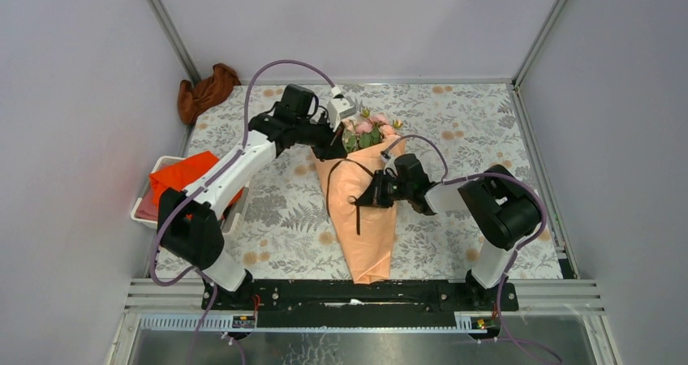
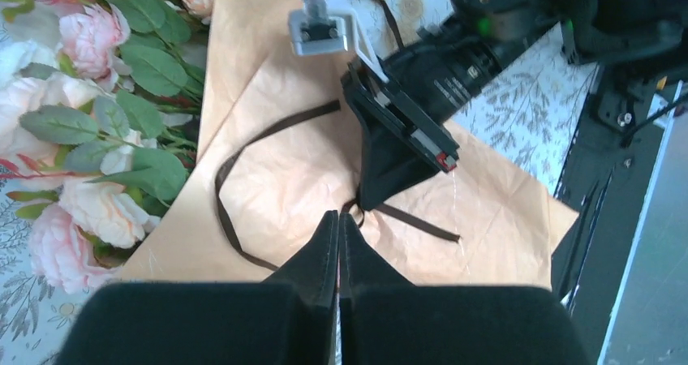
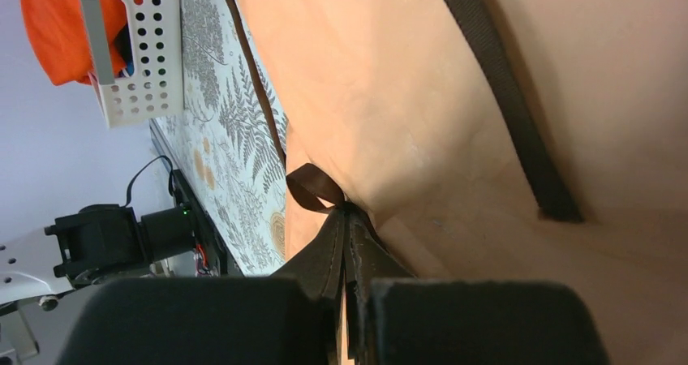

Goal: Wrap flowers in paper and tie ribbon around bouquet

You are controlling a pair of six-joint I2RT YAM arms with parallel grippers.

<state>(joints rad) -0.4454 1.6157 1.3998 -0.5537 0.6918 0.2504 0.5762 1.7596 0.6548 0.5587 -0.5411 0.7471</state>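
One bouquet [image 1: 361, 211] lies mid-table [image 1: 454, 122], flowers [image 1: 369, 130] at the far end, left gripper [image 1: 331, 150] by its mouth, right gripper [image 1: 363, 199] at its waist. From the left wrist, the left gripper is pressed together above the paper [image 2: 284, 170], the ribbon [image 2: 218, 182] lying on the paper below its tips. From the right wrist, the right gripper is clamped on a ribbon fold.

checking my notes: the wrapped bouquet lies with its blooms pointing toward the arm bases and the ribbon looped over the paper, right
No. The flowers point away from the arm bases, toward the far edge; the top external view shows it. The ribbon is looped over the paper.
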